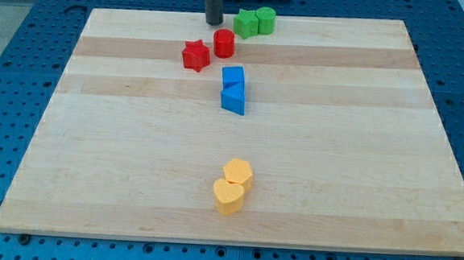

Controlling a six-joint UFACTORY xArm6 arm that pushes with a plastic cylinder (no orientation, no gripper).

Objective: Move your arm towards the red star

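The red star [195, 55] is a small, chunky block with blunt points, bright red, lying flat on the wooden board [334, 176] near the view's top, left of centre. A red cylinder [224, 42] stands just beside it, up and to the view's right; whether the two touch I cannot tell. My tip [213, 22] rests close to the board's top edge, above the star and slightly to the view's right, apart from it. I carry only a bare rod, nothing that grasps, so it holds nothing
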